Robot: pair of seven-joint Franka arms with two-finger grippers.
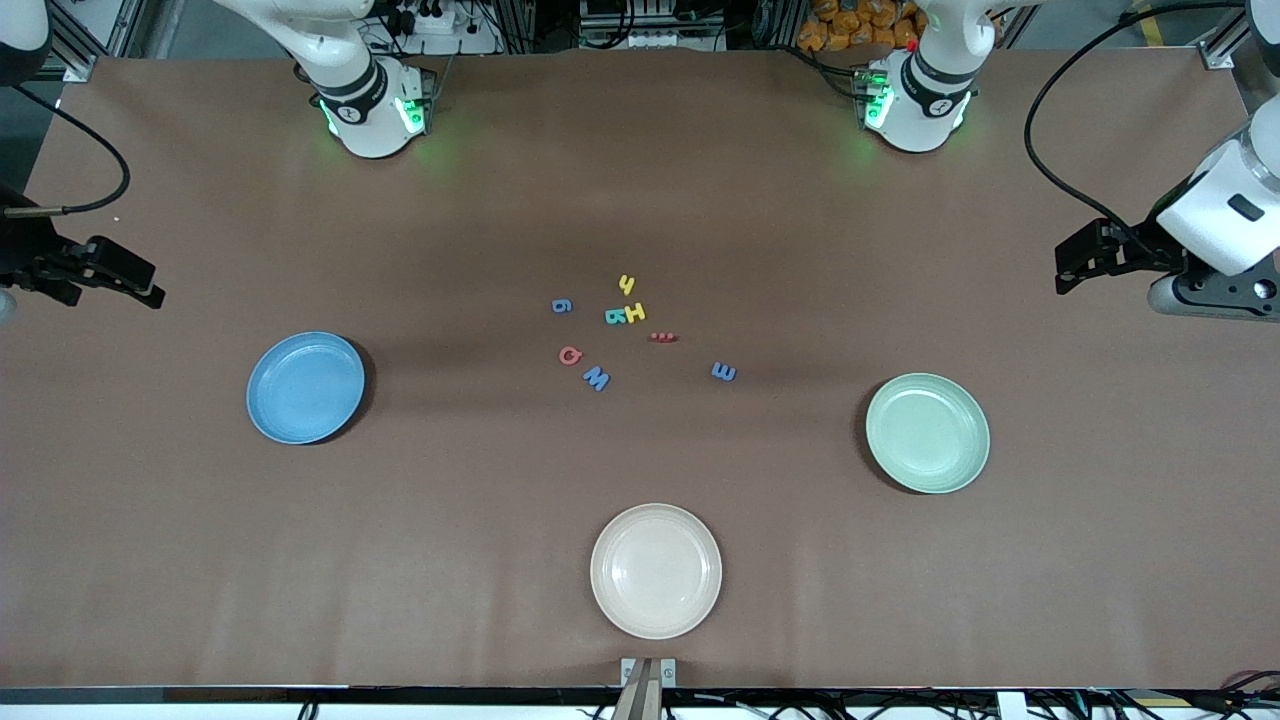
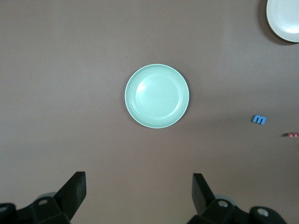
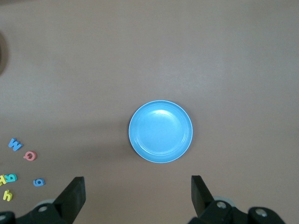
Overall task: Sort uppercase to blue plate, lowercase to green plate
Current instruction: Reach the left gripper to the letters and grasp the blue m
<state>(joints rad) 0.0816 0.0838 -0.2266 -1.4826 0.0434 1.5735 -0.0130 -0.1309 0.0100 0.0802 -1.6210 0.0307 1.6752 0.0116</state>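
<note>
eight letters unsorted, three plates bare

eight letters [image 1: 628,314] lie mid-table between blue plate [image 1: 305,387] and green plate [image 1: 927,432], near the cream plate [image 1: 655,570]. left gripper [image 2: 138,191] and right gripper [image 3: 138,191] wait with fingers spread, holding nothing.

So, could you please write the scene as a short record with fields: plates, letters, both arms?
blue plate: bare, toward the right arm's end of the table
green plate: bare, toward the left arm's end
cream plate: bare, nearest the front camera
letters: eight loose on the table, none on a plate
blue m: apart from the cluster, closest to the green plate
left gripper: jaws open, waits high over the table
right gripper: jaws open, waits high over the table
</note>
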